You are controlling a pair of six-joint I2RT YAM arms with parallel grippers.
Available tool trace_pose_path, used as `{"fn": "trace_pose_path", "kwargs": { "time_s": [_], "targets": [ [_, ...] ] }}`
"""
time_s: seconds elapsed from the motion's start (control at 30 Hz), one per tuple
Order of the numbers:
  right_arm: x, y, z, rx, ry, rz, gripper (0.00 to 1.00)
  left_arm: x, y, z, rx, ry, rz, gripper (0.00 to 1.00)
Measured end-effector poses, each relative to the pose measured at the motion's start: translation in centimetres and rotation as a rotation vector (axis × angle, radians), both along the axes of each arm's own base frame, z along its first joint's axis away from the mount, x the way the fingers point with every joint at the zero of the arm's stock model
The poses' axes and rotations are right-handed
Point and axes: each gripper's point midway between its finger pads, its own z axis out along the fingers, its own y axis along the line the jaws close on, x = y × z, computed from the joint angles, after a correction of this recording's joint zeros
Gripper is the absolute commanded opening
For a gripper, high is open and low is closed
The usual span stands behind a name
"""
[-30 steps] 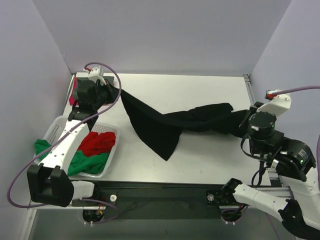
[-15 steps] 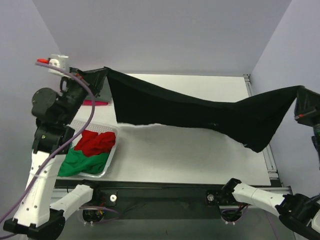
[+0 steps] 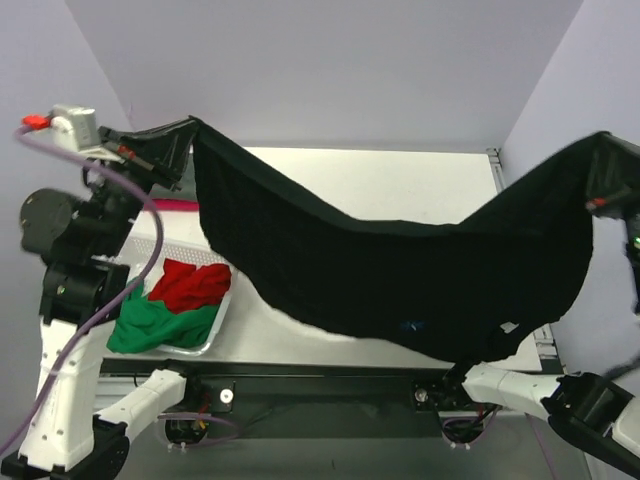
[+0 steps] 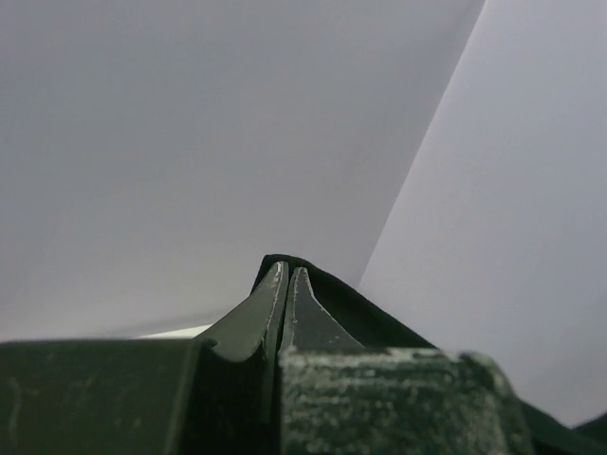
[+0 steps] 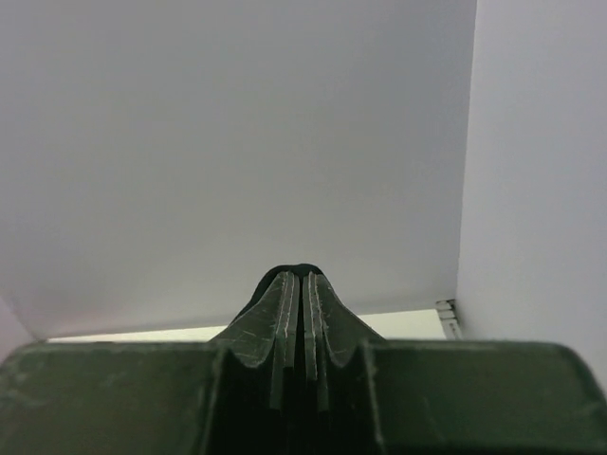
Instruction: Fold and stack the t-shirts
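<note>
A large black t-shirt [image 3: 400, 280] hangs spread in the air between my two grippers, sagging in the middle above the table. My left gripper [image 3: 190, 128] is raised high at the far left and is shut on one top corner; black cloth [image 4: 322, 296] shows beyond its shut tips [image 4: 286, 275]. My right gripper [image 3: 605, 140] is raised high at the far right and is shut on the other corner; a rim of black cloth [image 5: 303, 269] shows at its tips [image 5: 303, 280]. A red t-shirt [image 3: 195, 285] and a green t-shirt [image 3: 165, 325] lie in the basket. A pink-red one [image 3: 175, 204] lies behind it.
A white perforated basket [image 3: 222, 310] stands at the near left of the white table [image 3: 400, 180]. Lilac walls enclose the back and both sides. The black shirt hides much of the table's middle and right.
Both grippers have risen further and the black shirt has lifted clear of the table. It now hangs wide and lower towards the camera. The left arm has swung further left.
</note>
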Motion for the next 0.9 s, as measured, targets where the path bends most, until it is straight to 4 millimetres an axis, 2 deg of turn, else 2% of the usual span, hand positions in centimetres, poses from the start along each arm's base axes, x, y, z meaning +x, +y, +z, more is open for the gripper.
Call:
{"fn": "trace_pose_path", "kwargs": {
  "time_s": [0.07, 0.17, 0.23, 0.27, 0.33, 0.4, 0.47, 0.57, 0.67, 0.8, 0.9],
  "targets": [
    [2.4, 1.5, -0.5, -0.052, 0.034, -0.037, 0.00, 2.9, -1.0, -1.4, 0.018, 0.051, -0.009, 0.00],
    [8.1, 4.6, -2.4, -0.155, 0.127, -0.110, 0.00, 8.8, -2.8, -5.5, 0.051, 0.175, -0.019, 0.00],
    [11.9, 5.4, -4.2, -0.201, 0.191, -0.159, 0.00, 12.6, -4.0, -8.9, 0.074, 0.269, -0.024, 0.00],
    [14.1, 5.9, -5.6, -0.219, 0.231, -0.174, 0.00, 15.0, -4.6, -11.6, 0.091, 0.337, -0.025, 0.00],
    [18.2, 6.3, -8.5, -0.250, 0.315, -0.190, 0.00, 17.8, -5.4, -15.5, 0.115, 0.432, -0.025, 0.00],
    [21.4, 5.8, -11.2, -0.256, 0.389, -0.203, 0.00, 19.6, -5.9, -18.8, 0.137, 0.513, -0.025, 0.00],
    [23.5, 4.7, -13.1, -0.235, 0.439, -0.207, 0.00, 20.0, -6.0, -20.0, 0.146, 0.546, -0.024, 0.00],
    [24.5, 3.1, -13.6, -0.196, 0.463, -0.214, 0.00, 19.6, -5.9, -19.0, 0.141, 0.519, -0.024, 0.00],
    [23.7, 2.6, -11.3, -0.163, 0.407, -0.202, 0.00, 18.3, -5.6, -16.5, 0.124, 0.457, -0.024, 0.00],
    [20.5, 2.8, -7.1, -0.132, 0.291, -0.158, 0.00, 14.9, -4.6, -11.7, 0.092, 0.336, -0.024, 0.00],
    [16.7, 2.2, -4.2, -0.109, 0.203, -0.143, 0.00, 11.7, -3.7, -8.3, 0.066, 0.242, -0.022, 0.00]
  ]
}}
